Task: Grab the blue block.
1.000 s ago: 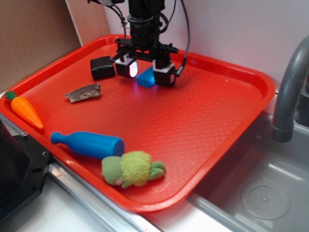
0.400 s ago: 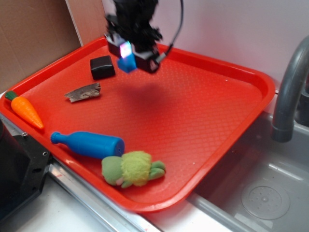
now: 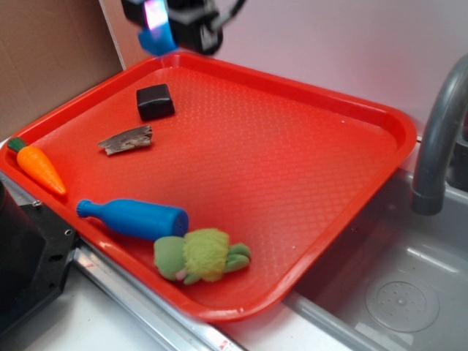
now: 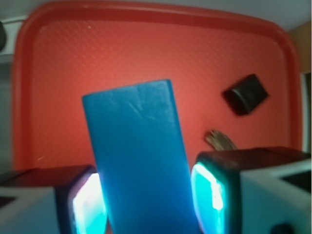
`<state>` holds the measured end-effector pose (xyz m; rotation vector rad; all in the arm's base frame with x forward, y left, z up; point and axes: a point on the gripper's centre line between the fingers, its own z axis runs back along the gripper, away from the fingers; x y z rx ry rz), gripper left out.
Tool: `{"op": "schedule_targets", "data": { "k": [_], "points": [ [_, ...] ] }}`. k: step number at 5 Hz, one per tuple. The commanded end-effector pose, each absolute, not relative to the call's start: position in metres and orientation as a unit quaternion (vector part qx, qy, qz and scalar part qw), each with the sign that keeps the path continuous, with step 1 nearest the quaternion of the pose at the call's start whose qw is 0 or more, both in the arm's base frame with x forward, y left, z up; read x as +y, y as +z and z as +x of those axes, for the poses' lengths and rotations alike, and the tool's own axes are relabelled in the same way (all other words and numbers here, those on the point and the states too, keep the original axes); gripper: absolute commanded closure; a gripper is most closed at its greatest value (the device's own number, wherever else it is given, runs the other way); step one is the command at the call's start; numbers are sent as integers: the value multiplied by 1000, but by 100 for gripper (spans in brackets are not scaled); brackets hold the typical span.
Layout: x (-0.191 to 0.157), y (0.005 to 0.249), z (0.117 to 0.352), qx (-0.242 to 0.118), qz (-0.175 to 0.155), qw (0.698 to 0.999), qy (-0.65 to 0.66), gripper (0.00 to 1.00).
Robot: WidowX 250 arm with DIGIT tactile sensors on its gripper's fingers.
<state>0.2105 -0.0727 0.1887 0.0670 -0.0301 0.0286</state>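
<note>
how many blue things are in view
2. The blue block is pinched in the gripper, lifted above the red tray's far-left corner. The blue bottle toy lies on the tray's near edge beside the green plush.

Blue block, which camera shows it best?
The wrist view: the blue block fills the frame between the end effector pads. The exterior view shows only a small blue piece at the top edge.

Matt blue block [image 4: 139, 161], textured plastic tray [image 3: 292, 190]
</note>
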Motion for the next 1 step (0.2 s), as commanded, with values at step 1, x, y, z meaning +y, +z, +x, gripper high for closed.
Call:
{"op": "schedule_targets", "data": {
  "k": [1],
  "points": [
    [-44, 263, 210, -77, 28, 995, 56, 100]
  ]
}}
